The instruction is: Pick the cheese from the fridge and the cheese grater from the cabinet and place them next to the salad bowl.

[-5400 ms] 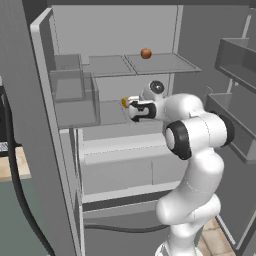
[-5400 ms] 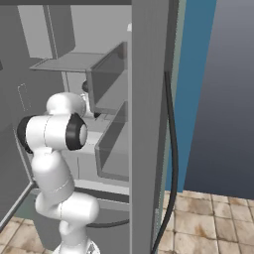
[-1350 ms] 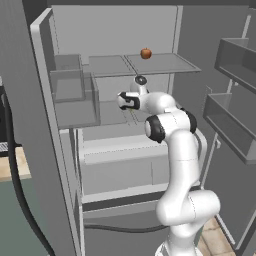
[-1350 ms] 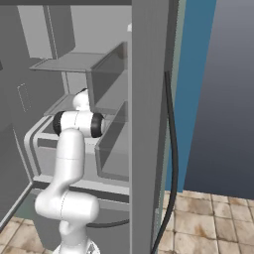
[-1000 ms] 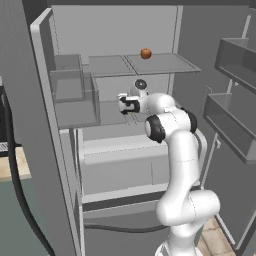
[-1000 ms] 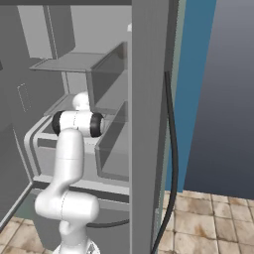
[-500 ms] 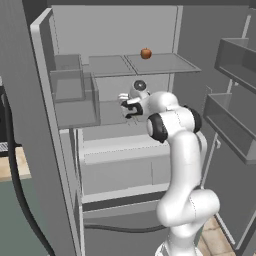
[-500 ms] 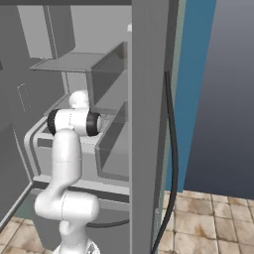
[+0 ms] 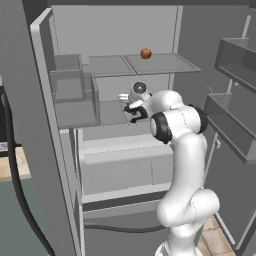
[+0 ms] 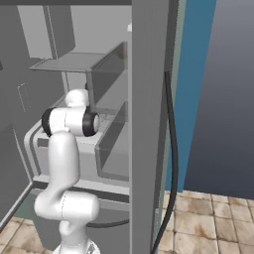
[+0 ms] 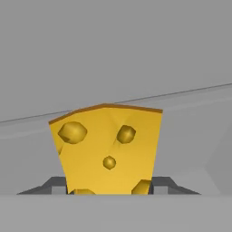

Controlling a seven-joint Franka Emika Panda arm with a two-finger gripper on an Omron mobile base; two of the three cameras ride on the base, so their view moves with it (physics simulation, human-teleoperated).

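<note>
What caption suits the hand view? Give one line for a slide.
Yellow-orange cheese wedge with holes, seated between the gripper fingertips, before the fridge's grey interior.

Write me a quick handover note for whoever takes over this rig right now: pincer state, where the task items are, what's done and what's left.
Pincer: inside the open grey fridge, at the middle shelf, shut on the yellow-orange holed cheese wedge, which sits between the dark fingertips in the hand view.
Small round red-orange fruit: on the upper glass shelf, not part of the job.
Done: cheese gripped.
Left: draw the cheese out of the fridge, set it beside the salad bowl, then fetch the grater from the cabinet and place it there too.
</note>
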